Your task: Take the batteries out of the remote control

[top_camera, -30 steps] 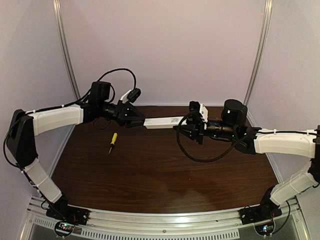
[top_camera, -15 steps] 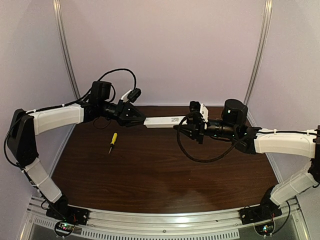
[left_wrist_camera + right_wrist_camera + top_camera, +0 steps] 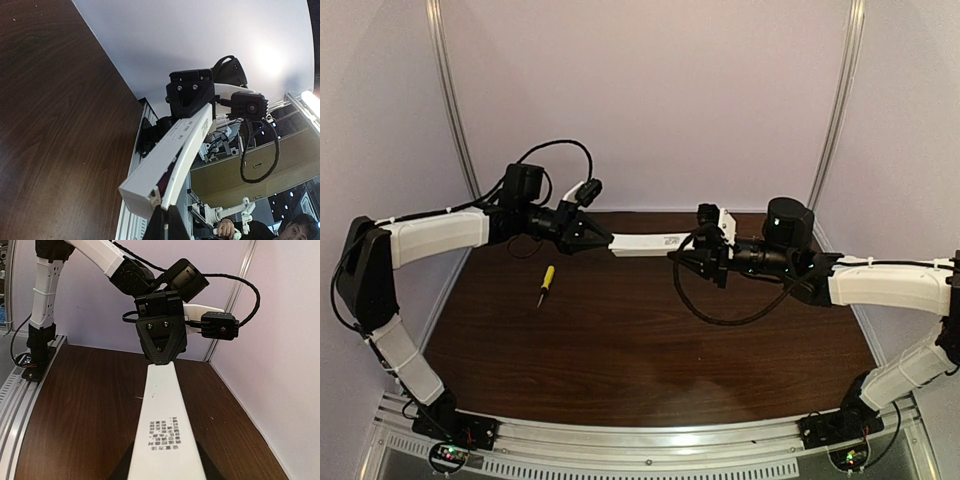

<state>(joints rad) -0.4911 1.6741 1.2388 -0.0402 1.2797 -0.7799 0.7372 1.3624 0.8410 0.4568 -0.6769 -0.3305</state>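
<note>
Both tools, left (image 3: 592,239) and right (image 3: 688,262), clamp the remote control (image 3: 645,243); its printed label is illegible.

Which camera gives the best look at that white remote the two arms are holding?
The right wrist view: the remote fills the lower middle of the frame, printed text visible, running to the left gripper. The left wrist view shows its end and side edge, foreshortened. The top view shows only a small white bar between both grippers.

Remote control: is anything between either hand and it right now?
Nothing visible. The remote control is held off the table, the left hand shut on one end and the right hand on the other. The screwdriver lies apart on the table.
</note>
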